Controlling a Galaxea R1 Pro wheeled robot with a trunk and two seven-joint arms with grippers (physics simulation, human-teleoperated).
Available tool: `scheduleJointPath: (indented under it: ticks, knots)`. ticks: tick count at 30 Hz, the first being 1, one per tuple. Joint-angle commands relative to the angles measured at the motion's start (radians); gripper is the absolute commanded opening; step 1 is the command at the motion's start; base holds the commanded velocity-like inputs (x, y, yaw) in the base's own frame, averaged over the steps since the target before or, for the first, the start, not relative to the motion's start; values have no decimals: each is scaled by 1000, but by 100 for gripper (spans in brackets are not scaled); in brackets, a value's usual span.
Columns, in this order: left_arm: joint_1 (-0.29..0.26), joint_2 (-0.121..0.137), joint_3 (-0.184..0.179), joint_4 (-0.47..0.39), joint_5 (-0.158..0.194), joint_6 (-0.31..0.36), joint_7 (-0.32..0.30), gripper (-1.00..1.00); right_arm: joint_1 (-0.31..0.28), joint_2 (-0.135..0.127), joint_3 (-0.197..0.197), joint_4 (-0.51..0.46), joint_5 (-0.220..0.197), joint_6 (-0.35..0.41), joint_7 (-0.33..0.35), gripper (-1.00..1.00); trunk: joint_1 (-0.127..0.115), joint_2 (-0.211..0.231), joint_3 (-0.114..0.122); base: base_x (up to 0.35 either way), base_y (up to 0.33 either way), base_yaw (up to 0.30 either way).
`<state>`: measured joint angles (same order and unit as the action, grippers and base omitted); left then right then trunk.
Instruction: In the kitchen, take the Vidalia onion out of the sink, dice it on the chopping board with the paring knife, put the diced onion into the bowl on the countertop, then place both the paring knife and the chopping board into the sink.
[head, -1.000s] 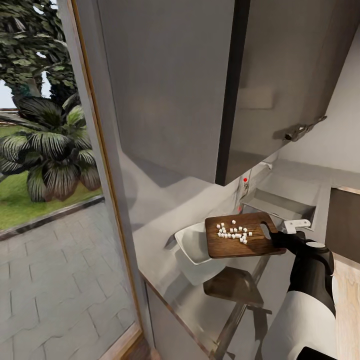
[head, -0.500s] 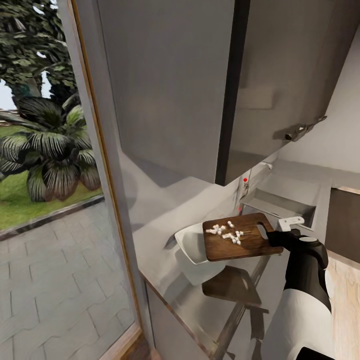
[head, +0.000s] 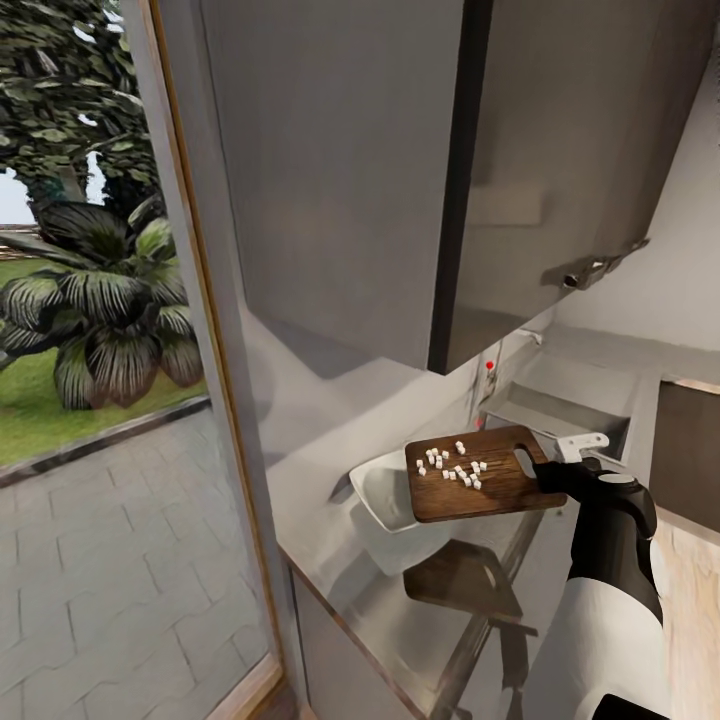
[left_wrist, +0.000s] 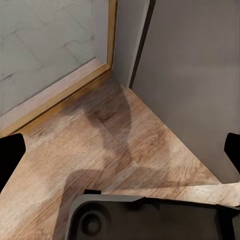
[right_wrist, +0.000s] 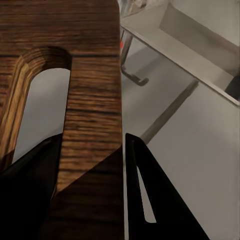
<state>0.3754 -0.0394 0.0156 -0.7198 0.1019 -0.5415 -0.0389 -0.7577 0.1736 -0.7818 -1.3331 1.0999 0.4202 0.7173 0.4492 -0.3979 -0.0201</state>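
Under the grey wall cupboards, the steel table (head: 400, 610) carries the white bowl (head: 385, 490). Your right fingers (right_wrist: 92, 150) clamp the board (head: 475, 475) by its handle end, diced onion (head: 452, 466) on it; its far end overhangs the bowl. Your left fingers look released.

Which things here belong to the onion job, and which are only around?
Job: chopping board in right gripper, diced onion on it, bowl, sink, countertop.
Only around: wall cabinets, window, wooden floor.
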Motion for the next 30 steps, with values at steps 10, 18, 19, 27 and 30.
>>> scheduleJointPath:
  ticks: [10,18,19,27,30]
  knots:
    - [0,-1,1,-1,7,0,-4,100,-2,1,-1,-1,9,2,7,-100,1,-2,14,0,0,0]
    - [0,-1,1,-1,7,0,-4,100,-2,1,1,-1,11,44,4,-100,1,-2,27,0,0,0]
    - [0,-1,1,-1,7,0,-4,100,-2,1,0,-1,11,48,3,-100,1,-2,28,0,0,0]
    - [0,-1,1,2,7,0,-4,100,-2,1,1,12,5,67,-66,-100,1,-2,29,0,0,0]
    - [0,-1,1,5,7,0,-4,100,-1,1,14,15,5,67,-103,-100,1,-2,29,0,0,0]
